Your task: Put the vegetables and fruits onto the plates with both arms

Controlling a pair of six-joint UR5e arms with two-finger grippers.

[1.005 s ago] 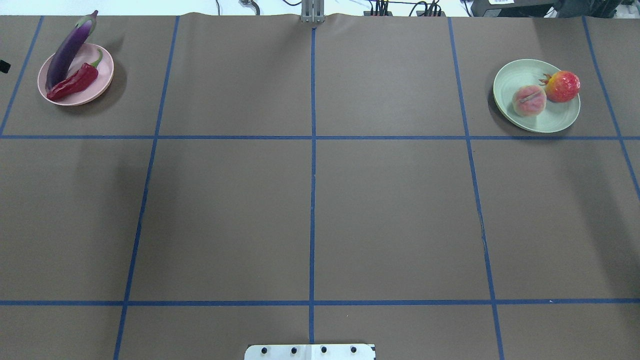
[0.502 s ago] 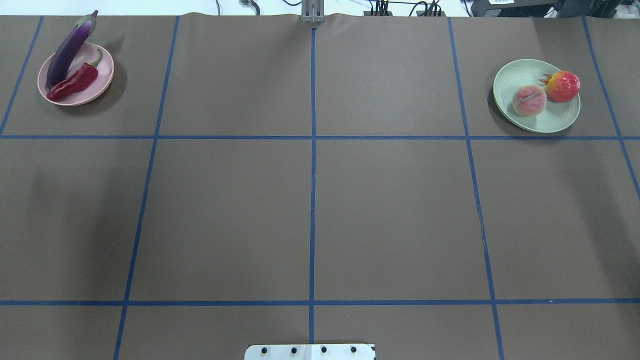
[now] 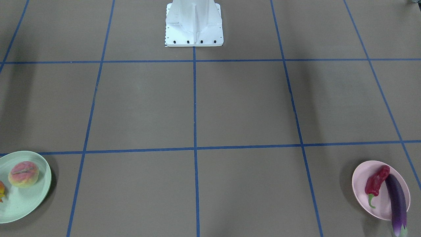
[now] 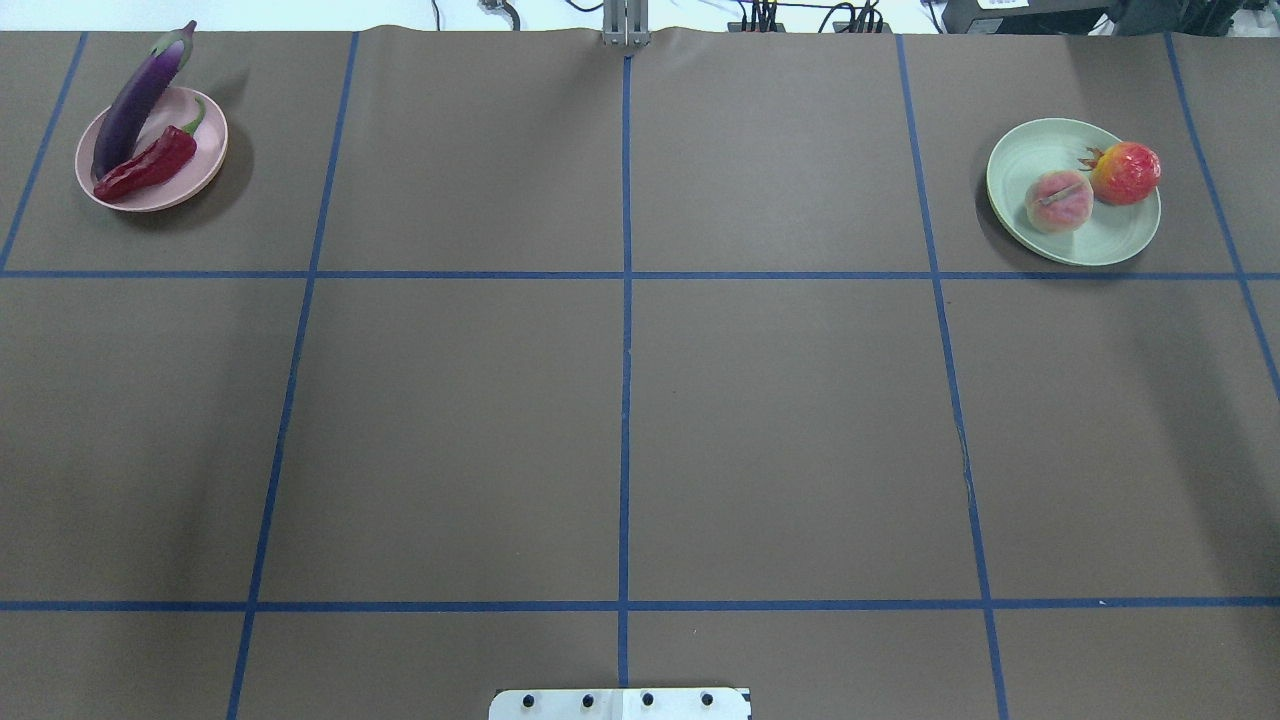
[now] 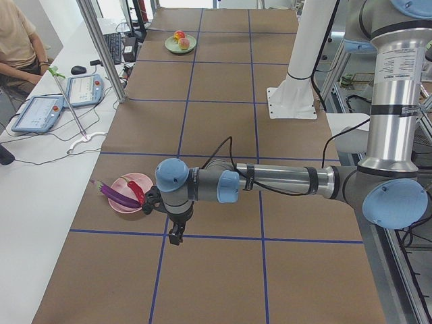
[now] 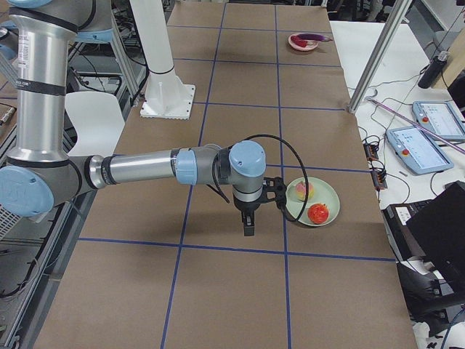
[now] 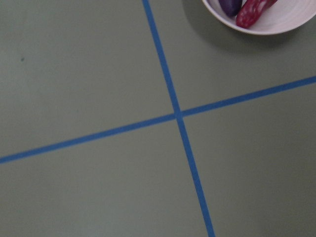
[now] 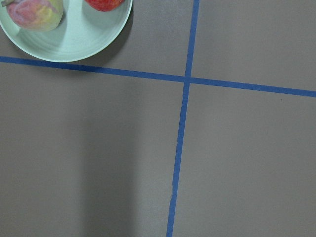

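Brown blue-taped table (image 4: 780, 420) with pink plate (image 4: 185, 182), mint plate (image 4: 1030, 150), white base block (image 3: 194, 23).

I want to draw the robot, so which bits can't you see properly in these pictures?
1. Left end effector: shows only in the exterior left view, small and dark; open or shut, cannot tell.
2. Right end effector: likewise, only in the exterior right view.
3. Pomegranate: cut off by the front-facing view's left edge.
4. Eggplant and chili: cut off by the left wrist view's top edge.
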